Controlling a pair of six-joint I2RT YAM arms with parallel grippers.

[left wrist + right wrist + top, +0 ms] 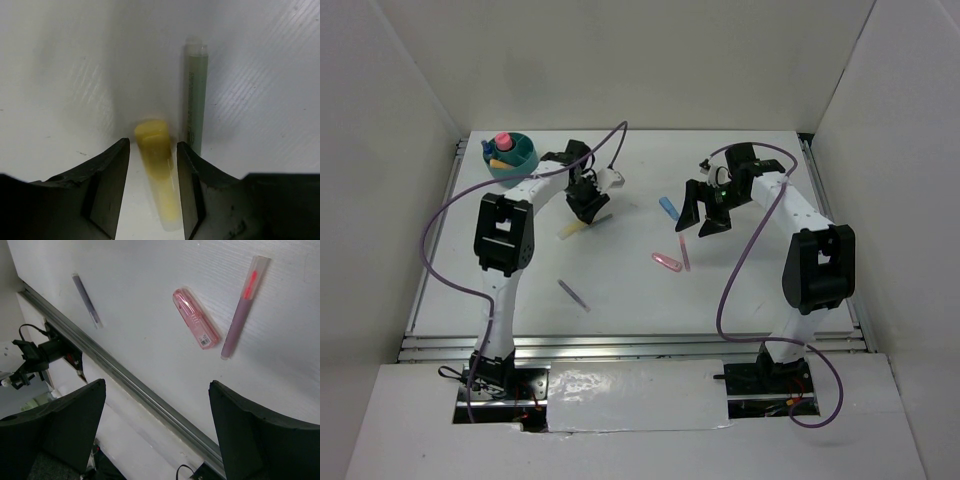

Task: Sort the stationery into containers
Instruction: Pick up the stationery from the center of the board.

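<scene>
My left gripper (586, 206) is low over the table with its jaws open around the yellow highlighter (157, 170). The highlighter lies against the right finger (192, 185), with a gap to the left one. It sticks out toward the near left in the top view (571, 230). The teal tub (525, 160) at the far left holds a pink-capped item and an orange marker. My right gripper (698, 222) is open and empty above the table, as the right wrist view (157, 385) shows. A pink clip (195, 318), a pink pen (241, 310) and a purple pen (86, 300) lie below it.
A pale green stick (195, 100) lies right beside the highlighter. A small blue piece (668, 207) lies just left of my right gripper. The purple pen (573, 294) lies near the front edge rail (130, 385). White walls stand around the table.
</scene>
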